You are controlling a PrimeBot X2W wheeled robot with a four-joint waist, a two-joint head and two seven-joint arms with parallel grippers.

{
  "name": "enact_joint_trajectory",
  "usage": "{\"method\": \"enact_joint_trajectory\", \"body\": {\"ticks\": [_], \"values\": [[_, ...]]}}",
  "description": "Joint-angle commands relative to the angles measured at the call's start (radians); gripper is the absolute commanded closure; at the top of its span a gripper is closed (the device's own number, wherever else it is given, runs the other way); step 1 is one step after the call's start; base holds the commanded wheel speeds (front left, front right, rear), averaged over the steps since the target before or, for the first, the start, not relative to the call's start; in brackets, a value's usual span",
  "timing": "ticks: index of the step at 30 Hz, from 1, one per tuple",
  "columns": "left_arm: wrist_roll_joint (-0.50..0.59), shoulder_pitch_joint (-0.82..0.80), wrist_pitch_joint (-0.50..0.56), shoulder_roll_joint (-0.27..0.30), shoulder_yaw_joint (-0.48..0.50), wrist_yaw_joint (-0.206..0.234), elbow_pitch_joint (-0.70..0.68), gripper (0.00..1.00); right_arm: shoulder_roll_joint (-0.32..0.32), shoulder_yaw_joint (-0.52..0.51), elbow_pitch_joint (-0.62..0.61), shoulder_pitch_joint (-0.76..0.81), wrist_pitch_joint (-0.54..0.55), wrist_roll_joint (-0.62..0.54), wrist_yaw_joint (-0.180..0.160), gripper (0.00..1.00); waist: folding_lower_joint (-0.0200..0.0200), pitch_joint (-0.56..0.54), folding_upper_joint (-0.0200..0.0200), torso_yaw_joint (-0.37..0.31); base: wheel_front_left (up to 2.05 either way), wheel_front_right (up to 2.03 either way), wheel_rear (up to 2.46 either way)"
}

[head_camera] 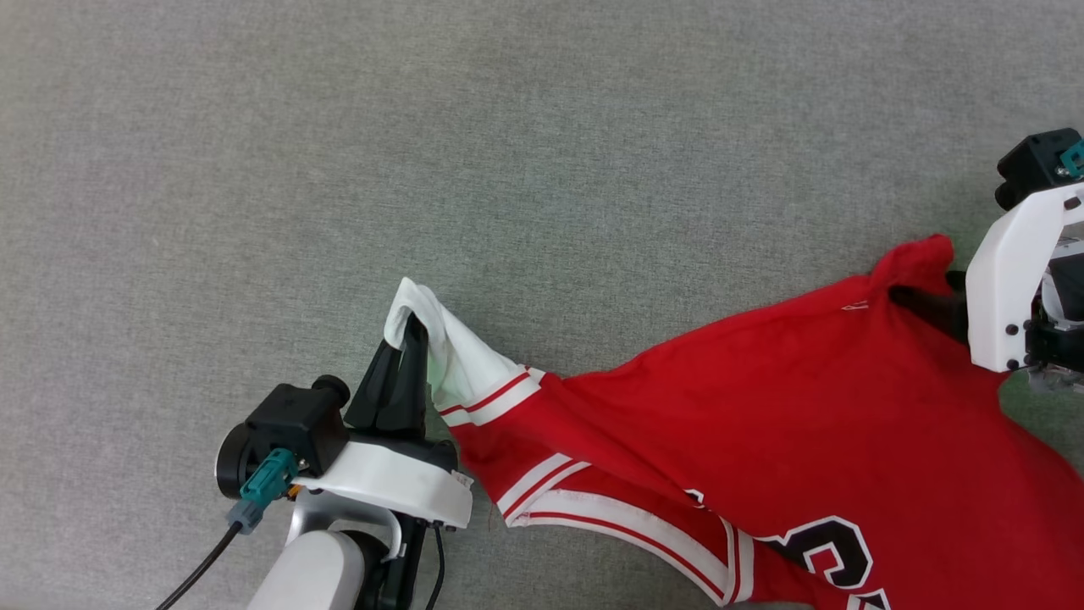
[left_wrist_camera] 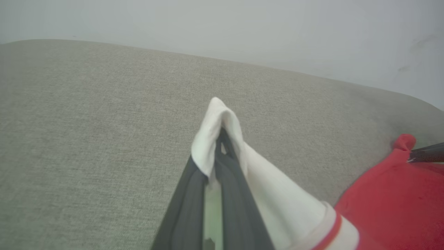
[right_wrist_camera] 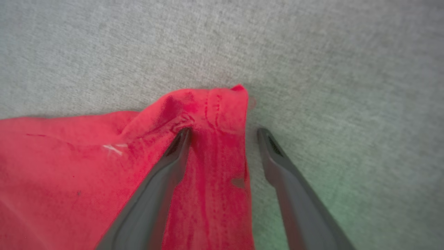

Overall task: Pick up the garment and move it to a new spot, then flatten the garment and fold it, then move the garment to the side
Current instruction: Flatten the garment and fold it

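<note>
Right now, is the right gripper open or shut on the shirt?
Open. The right gripper has its jaws well apart in its wrist view, with a red corner of the garment lying between them.

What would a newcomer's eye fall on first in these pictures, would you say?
The red garment, stretched across the grey surface at the head view's lower right. Its white sleeve is pinched in the left gripper at lower left; the right gripper stands open around a red corner.
</note>
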Motion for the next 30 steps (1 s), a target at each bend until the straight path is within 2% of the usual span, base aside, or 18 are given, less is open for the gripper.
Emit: {"method": "enact_joint_trajectory", "body": {"ticks": [1, 2, 6, 15, 20, 24, 30], "values": [[-0.006, -0.011, -0.009, 0.0, 0.0, -0.005, 0.013, 1.0, 0.041, 0.073, 0.078, 0.091, 0.06, 0.014, 0.0, 0.75, 0.0001, -0.002, 0.0, 0.009, 0.0, 0.0, 0.0], [-0.008, -0.011, -0.014, -0.001, -0.001, -0.007, 0.019, 1.0, 0.042, 0.079, 0.082, 0.097, 0.069, 0.022, 0.0, 1.0, 0.0001, -0.006, 0.0, 0.011, 0.0, 0.0, 0.0], [-0.021, -0.005, -0.022, 0.005, 0.01, -0.009, 0.043, 1.0, 0.026, 0.073, 0.053, 0.078, 0.016, 0.024, 0.001, 1.0, 0.0001, -0.037, 0.0, 0.01, 0.0, 0.0, 0.0], [-0.043, -0.017, -0.033, 0.053, 0.079, 0.007, 0.061, 1.0, 0.014, 0.023, 0.001, 0.055, -0.183, -0.015, 0.0, 1.0, 0.0001, -0.166, 0.0, -0.027, 0.0, 0.0, 0.0], [-0.06, -0.06, -0.024, 0.1, 0.132, 0.002, 0.067, 1.0, 0.056, -0.031, -0.024, 0.075, -0.327, -0.053, -0.001, 1.0, 0.0001, -0.252, 0.0, -0.067, 0.0, 0.0, 0.0], [-0.066, -0.124, -0.021, 0.117, 0.158, 0.004, 0.07, 1.0, 0.111, -0.084, -0.04, 0.08, -0.455, -0.09, -0.001, 1.0, 0.0001, -0.3, 0.0, -0.098, 0.0, 0.0, 0.0], [-0.068, -0.272, -0.029, 0.125, 0.172, -0.016, 0.113, 1.0, 0.194, -0.166, -0.05, 0.037, -0.629, -0.14, 0.0, 1.0, 0.0001, -0.327, 0.0, -0.133, 0.0, 0.0, 0.0]]}}
